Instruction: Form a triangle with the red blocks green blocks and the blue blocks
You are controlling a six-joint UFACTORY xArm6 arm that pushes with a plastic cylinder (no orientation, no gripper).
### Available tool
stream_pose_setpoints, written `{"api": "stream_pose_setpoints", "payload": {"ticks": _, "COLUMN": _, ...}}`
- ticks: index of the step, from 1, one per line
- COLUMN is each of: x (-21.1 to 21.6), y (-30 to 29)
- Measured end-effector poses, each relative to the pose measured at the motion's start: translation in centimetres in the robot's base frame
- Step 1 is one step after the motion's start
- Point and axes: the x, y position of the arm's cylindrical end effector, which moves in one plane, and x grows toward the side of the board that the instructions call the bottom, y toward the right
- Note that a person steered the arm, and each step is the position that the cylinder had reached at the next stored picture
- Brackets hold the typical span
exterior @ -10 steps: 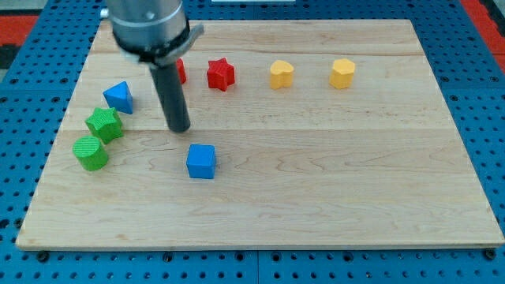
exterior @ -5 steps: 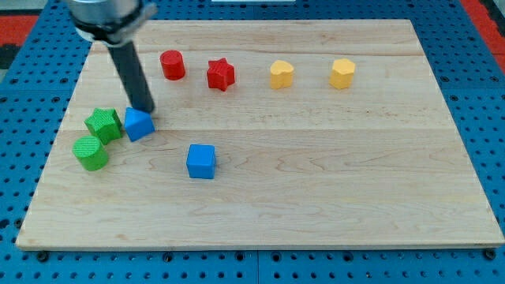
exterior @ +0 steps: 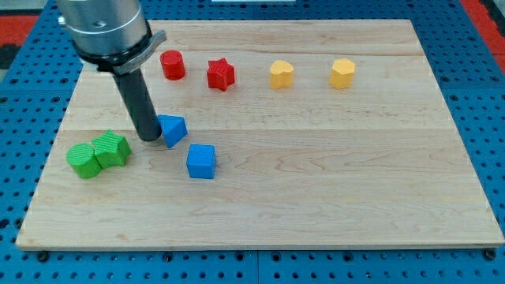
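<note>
My tip (exterior: 148,137) rests on the board, touching the left side of a blue triangular block (exterior: 172,129). A blue cube (exterior: 200,161) lies just below and right of that block. Two green blocks sit together at the view's left: a green star-like block (exterior: 111,149) and a green cylinder (exterior: 82,160), touching each other. A red cylinder (exterior: 172,65) and a red star (exterior: 221,74) lie near the view's top, right of the rod.
Two yellow blocks (exterior: 282,74) (exterior: 342,72) lie in the top row to the right of the red star. The wooden board (exterior: 316,197) rests on a blue pegboard surface.
The tip swung left, then back right and down. The blue triangular block moved right and down, toward the blue cube. The green blocks shifted down and now touch.
</note>
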Motion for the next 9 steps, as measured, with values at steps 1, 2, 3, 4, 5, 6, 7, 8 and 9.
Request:
{"api": "stream_pose_setpoints", "payload": {"ticks": 1, "x": -1.8, "y": 0.2}}
{"api": "stream_pose_setpoints", "payload": {"ticks": 2, "x": 1.2, "y": 5.5}}
{"api": "stream_pose_setpoints", "payload": {"ticks": 3, "x": 3.0, "y": 6.5}}
{"api": "stream_pose_setpoints", "payload": {"ticks": 4, "x": -2.6, "y": 6.2}}
{"api": "stream_pose_setpoints", "payload": {"ticks": 5, "x": -3.4, "y": 11.2}}
{"api": "stream_pose_setpoints", "payload": {"ticks": 6, "x": -7.2, "y": 12.9}}
{"api": "stream_pose_setpoints", "payload": {"ticks": 7, "x": -11.0, "y": 10.8}}
{"api": "stream_pose_setpoints", "payload": {"ticks": 8, "x": -12.2, "y": 5.8}}
{"api": "stream_pose_setpoints", "payload": {"ticks": 9, "x": -12.3, "y": 9.2}}
